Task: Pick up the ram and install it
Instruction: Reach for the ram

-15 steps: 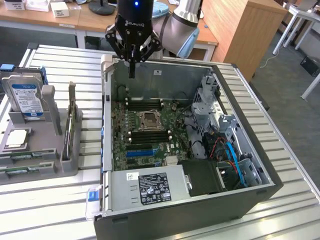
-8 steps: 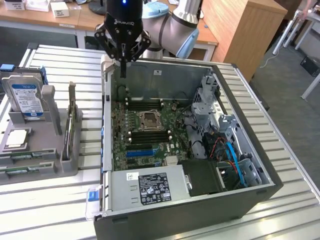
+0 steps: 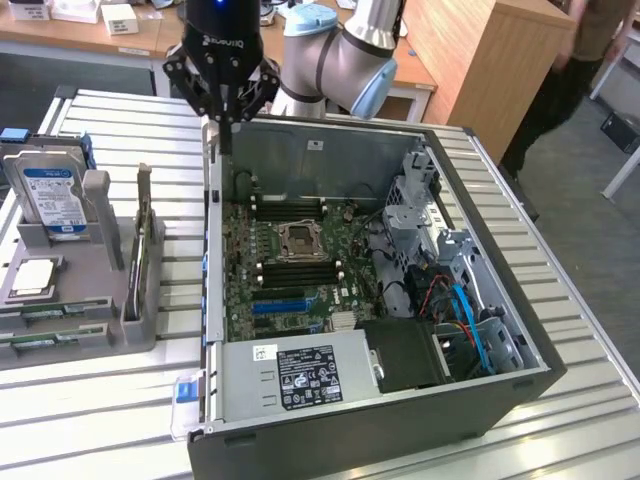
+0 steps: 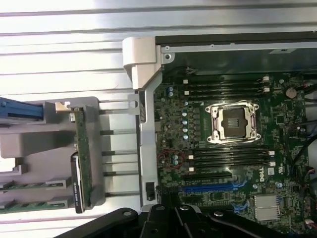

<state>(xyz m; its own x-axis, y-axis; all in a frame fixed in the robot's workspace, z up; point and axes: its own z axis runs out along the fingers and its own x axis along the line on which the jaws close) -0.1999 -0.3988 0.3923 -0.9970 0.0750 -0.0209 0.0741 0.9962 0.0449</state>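
Gripper: my fingers pressed together, nothing pinched | over the case's corner | ram in tray by bench edge

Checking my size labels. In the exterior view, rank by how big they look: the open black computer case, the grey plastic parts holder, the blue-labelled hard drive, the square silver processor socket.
1. open black computer case
2. grey plastic parts holder
3. blue-labelled hard drive
4. square silver processor socket
No two look alike.
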